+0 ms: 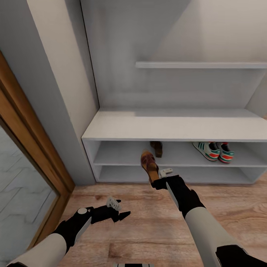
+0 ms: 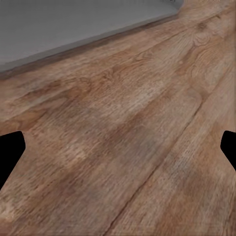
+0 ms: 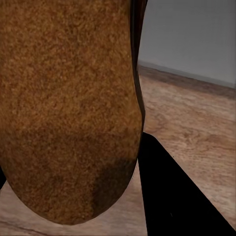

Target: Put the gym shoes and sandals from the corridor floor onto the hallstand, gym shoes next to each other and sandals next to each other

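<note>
My right gripper [image 1: 155, 181] is shut on one brown sandal [image 1: 148, 164], holding it by its heel with the toe pointing into the hallstand's [image 1: 174, 128] upper low shelf. In the right wrist view its tan cork sole [image 3: 69, 108] sits close against a black finger [image 3: 172, 196]. The other sandal [image 1: 156, 148] lies on that same shelf, just behind the held one. Both gym shoes [image 1: 208, 150] stand side by side on that shelf, further right. My left gripper [image 1: 119, 214] hangs open over the corridor floor [image 1: 148, 226], with its fingertips [image 2: 10, 152] wide apart and nothing between them.
A wood-framed door with a grey wall edge [image 1: 44, 122] stands at the left, close to the hallstand's side. A floating white shelf [image 1: 200, 65] hangs above the bench top. The hallstand's grey base [image 2: 73, 24] shows beyond the floor planks [image 2: 128, 128] in the left wrist view.
</note>
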